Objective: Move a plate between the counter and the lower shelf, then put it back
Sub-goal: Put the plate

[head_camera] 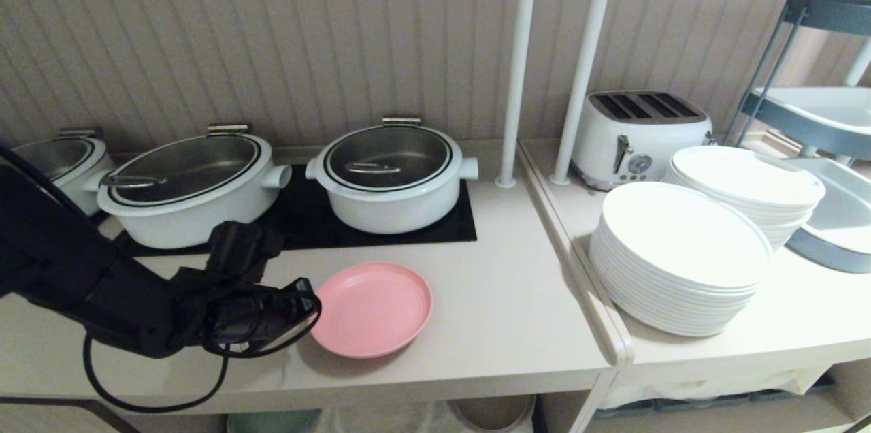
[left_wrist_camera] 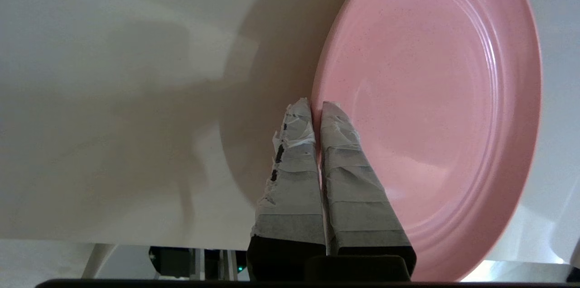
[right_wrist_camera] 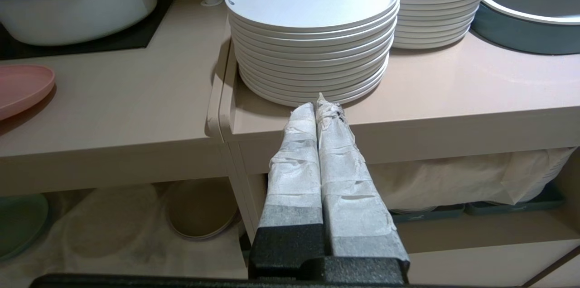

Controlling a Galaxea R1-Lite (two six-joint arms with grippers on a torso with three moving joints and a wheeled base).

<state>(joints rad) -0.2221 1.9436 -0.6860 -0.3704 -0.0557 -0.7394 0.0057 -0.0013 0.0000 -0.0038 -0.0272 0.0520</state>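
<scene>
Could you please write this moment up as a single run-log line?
left end effector: shut on pink plate rim | plate: just above counter | right end effector: shut, parked by white plates

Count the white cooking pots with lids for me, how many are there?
3. One round white lidded pot on the black hob, a bigger oval one left of it, and a third at the far left, partly hidden behind the black robot arm.

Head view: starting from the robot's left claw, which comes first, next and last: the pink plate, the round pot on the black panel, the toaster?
From the left gripper, shut on the plate's rim:
1. The pink plate, just above the counter, right at the fingertips.
2. The round pot, behind the plate on the black hob panel.
3. The toaster, far right, at the wall.
</scene>
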